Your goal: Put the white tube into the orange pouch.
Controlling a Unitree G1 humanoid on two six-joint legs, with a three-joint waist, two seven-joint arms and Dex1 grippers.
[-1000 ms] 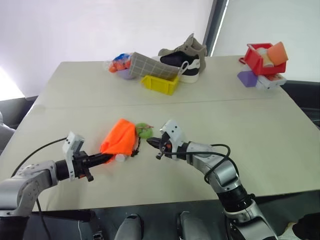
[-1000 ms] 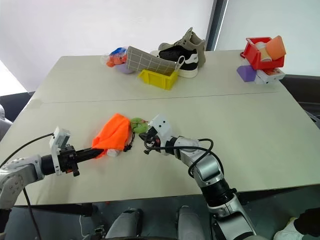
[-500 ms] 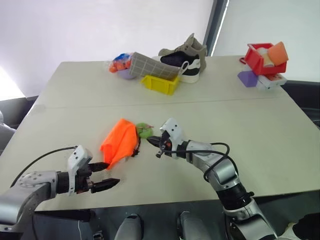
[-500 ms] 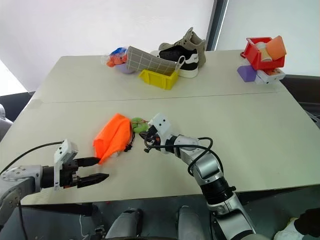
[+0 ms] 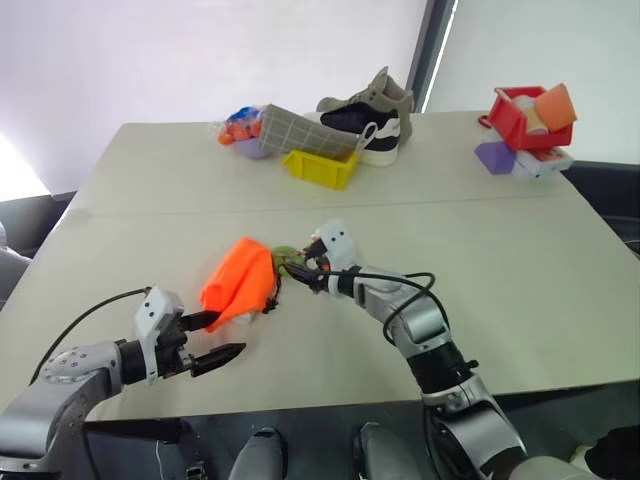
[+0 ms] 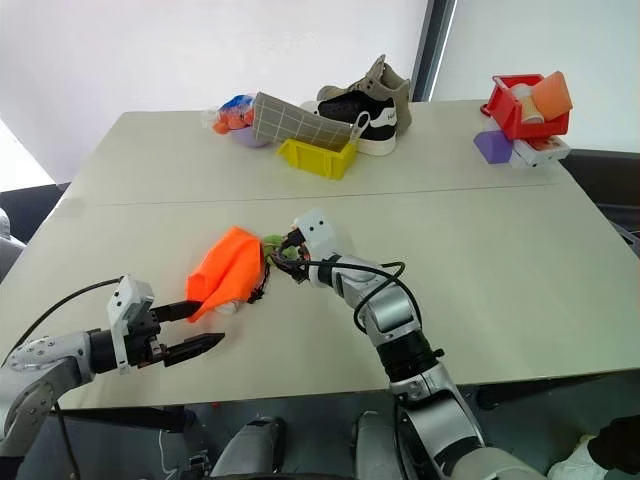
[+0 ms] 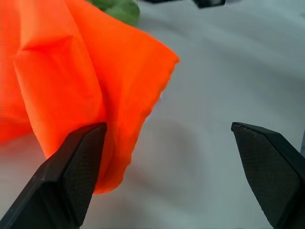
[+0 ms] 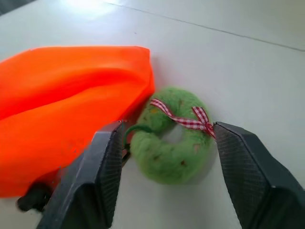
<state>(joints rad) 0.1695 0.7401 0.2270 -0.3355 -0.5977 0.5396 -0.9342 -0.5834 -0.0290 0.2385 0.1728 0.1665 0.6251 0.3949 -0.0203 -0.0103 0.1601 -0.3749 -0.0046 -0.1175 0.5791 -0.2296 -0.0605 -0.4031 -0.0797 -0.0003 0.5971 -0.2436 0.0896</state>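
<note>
My left gripper: wide open, empty, beside orange pouch | my right gripper: open, empty, fingers flanking green ring | table

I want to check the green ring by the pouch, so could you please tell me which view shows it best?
The right wrist view: the green ring lies close up with its checked ribbon, beside the orange pouch. Both eye views show it small; the left wrist view catches one edge.
</note>
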